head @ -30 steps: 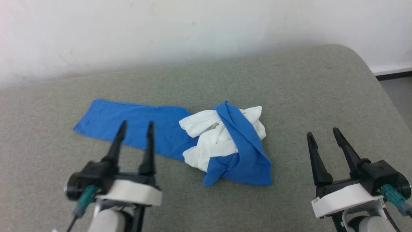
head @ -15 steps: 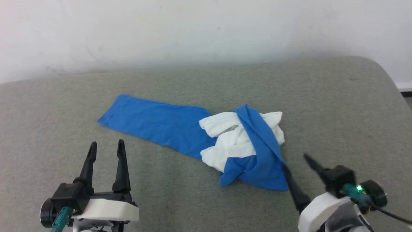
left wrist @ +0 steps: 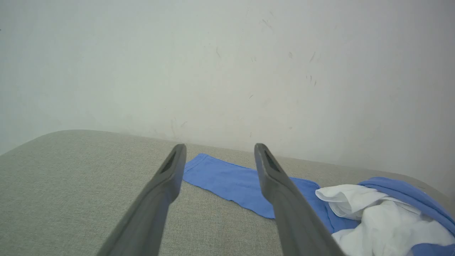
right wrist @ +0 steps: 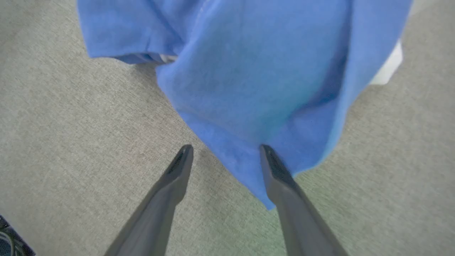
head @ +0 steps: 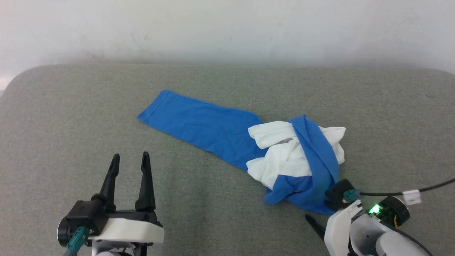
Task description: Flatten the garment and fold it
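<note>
Garment [head: 284,156], still bunched, with right pincer [right wrist: 225,149] newly lowered astride its near blue corner, spread, nothing gripped; left pincer [head: 130,156] released, idle near its sleeve [head: 199,122]. Flattening barely begun.

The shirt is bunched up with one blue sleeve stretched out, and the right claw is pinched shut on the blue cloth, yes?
No: the right gripper is open. The right wrist view shows its fingers spread apart at the blue edge of the garment. The rest holds.
</note>
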{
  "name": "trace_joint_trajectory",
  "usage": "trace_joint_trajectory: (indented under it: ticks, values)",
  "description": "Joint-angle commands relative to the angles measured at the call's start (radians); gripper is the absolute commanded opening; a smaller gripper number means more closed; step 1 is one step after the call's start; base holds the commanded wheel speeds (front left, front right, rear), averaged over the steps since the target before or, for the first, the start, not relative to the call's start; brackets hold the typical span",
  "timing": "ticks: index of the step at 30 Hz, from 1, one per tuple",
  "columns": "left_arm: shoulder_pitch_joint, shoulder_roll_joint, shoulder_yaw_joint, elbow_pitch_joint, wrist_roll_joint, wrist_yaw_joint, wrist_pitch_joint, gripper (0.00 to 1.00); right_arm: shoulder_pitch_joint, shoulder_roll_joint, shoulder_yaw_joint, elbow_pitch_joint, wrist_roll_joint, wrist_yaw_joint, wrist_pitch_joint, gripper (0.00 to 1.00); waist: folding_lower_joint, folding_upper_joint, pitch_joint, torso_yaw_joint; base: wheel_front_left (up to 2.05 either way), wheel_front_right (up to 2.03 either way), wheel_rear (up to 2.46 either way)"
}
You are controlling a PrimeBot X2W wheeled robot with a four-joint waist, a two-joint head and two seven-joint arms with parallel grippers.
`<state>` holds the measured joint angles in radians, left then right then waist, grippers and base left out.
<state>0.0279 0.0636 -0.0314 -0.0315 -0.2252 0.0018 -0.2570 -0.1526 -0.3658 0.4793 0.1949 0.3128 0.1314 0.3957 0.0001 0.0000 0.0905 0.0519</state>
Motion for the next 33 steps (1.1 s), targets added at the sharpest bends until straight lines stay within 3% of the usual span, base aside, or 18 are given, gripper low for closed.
trace_joint_trajectory:
  ticks: [1, 7, 9, 10, 11, 15, 22, 27, 33]
  values:
    - [-0.020, -0.005, 0.000, 0.002, 0.010, -0.005, -0.005, 1.00, -0.026, -0.005, 0.023, 0.031, 0.026, -0.001, 0.004, 1.00, -0.0001, 0.0000, 0.014, 0.018, 0.00, 0.00, 0.00]
    - [-0.032, -0.011, -0.001, 0.006, 0.006, -0.011, -0.005, 1.00, -0.093, -0.027, 0.126, 0.207, 0.150, -0.001, 0.076, 1.00, -0.0001, 0.0000, 0.021, 0.036, 0.00, 0.00, 0.00]
    - [-0.031, -0.012, 0.000, 0.007, 0.006, -0.011, -0.005, 1.00, -0.101, -0.026, 0.139, 0.246, 0.196, -0.001, 0.104, 0.54, -0.0001, 0.0000, 0.021, 0.038, 0.00, 0.00, 0.00]
    - [-0.030, -0.012, 0.001, 0.008, 0.006, -0.011, -0.005, 1.00, -0.105, -0.024, 0.144, 0.251, 0.219, -0.001, 0.109, 0.39, -0.0001, 0.0000, 0.020, 0.038, 0.00, 0.00, 0.00]
    - [-0.029, -0.013, 0.002, 0.008, 0.005, -0.010, -0.005, 1.00, -0.112, -0.024, 0.148, 0.246, 0.235, -0.001, 0.102, 0.00, -0.0001, 0.0000, 0.018, 0.036, 0.00, 0.00, 0.00]
    - [-0.020, -0.013, 0.004, 0.006, 0.001, -0.001, -0.005, 1.00, -0.153, -0.045, 0.154, 0.176, 0.246, -0.001, 0.026, 0.00, -0.0001, 0.0000, 0.011, 0.014, 0.00, 0.00, 0.00]
    - [-0.008, -0.013, 0.016, 0.003, 0.010, -0.001, -0.005, 1.00, -0.193, -0.079, 0.045, -0.053, 0.190, -0.001, -0.086, 0.00, -0.0001, 0.0000, -0.004, -0.052, 0.00, 0.00, 0.00]
    - [-0.017, -0.013, 0.005, -0.005, 0.004, 0.002, -0.005, 1.00, -0.179, -0.086, -0.121, -0.162, 0.164, -0.001, -0.095, 0.00, -0.0001, 0.0000, 0.000, -0.086, 0.00, 0.00, 0.00]
    - [-0.034, -0.013, -0.014, -0.004, -0.002, 0.008, -0.005, 1.00, -0.119, -0.072, -0.404, -0.089, 0.154, -0.001, -0.071, 0.00, -0.0001, 0.0000, 0.019, -0.095, 0.00, 0.00, 0.00]
